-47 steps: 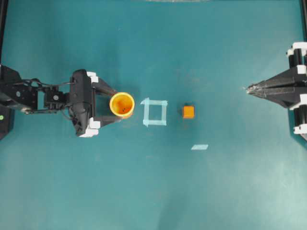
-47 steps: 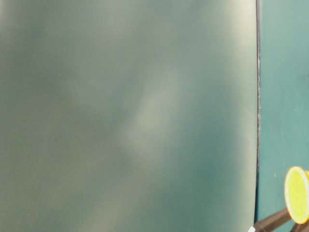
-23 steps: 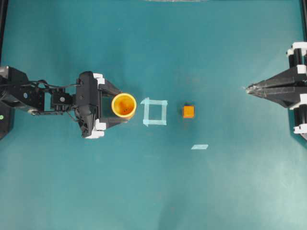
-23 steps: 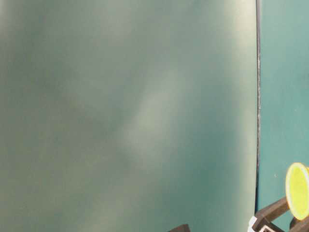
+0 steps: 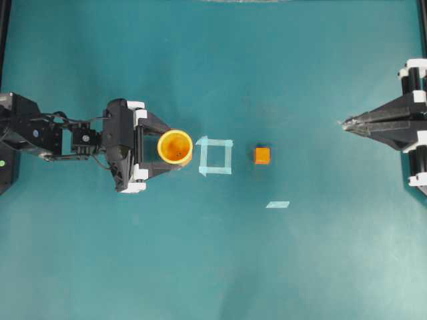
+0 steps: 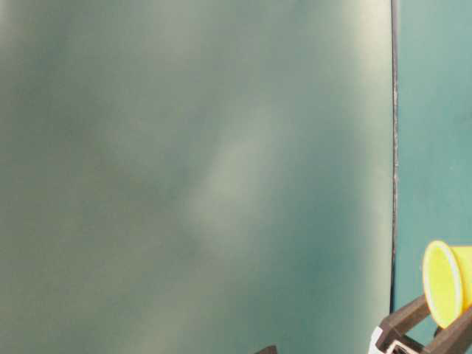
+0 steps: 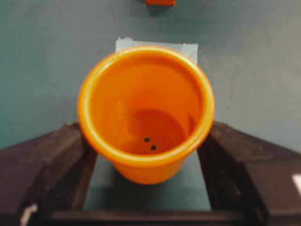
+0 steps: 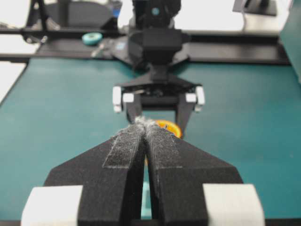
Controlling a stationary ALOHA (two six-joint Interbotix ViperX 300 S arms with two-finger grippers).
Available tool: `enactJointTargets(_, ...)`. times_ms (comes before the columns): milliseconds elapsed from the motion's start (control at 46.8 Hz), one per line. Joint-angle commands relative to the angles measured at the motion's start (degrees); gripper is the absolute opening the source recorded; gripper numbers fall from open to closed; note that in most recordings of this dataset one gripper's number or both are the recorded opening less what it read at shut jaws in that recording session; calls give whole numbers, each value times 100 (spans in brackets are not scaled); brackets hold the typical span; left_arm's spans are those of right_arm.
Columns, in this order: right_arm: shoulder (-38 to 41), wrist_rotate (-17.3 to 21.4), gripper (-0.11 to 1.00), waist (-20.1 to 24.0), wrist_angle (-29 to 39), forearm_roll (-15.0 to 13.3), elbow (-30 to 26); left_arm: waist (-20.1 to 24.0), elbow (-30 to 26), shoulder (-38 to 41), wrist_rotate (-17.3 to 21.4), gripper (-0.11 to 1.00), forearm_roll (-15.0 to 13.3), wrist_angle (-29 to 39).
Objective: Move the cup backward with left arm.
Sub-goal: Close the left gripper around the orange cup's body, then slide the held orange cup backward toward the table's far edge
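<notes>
The yellow-orange cup [image 5: 175,147] stands just left of a tape square, between the two fingers of my left gripper [image 5: 172,148]. In the left wrist view the black fingers [image 7: 70,155] press against both sides of the cup [image 7: 146,108] below its rim, so my left gripper [image 7: 146,141] is shut on it. The table-level view shows the cup [image 6: 446,284] tilted, with a finger under it. My right gripper [image 5: 344,123] hovers at the far right, shut and empty, its tips [image 8: 143,123] pointing at the cup [image 8: 167,126].
A light-blue tape square [image 5: 215,156] lies right of the cup. A small orange cube [image 5: 262,155] sits beyond it. A loose tape strip [image 5: 277,205] lies nearer the front. A blurred grey-green panel [image 6: 192,177] fills most of the table-level view.
My left gripper has slid right around the cup and its fingers have narrowed onto it. The cup has shifted slightly right and now looks tilted. The right arm has stayed still.
</notes>
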Motion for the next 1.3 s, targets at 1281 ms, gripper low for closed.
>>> enactJointTargets(1281,53,18,0,0,-18,-9,-176,2241,-782,9,62,64,18,835)
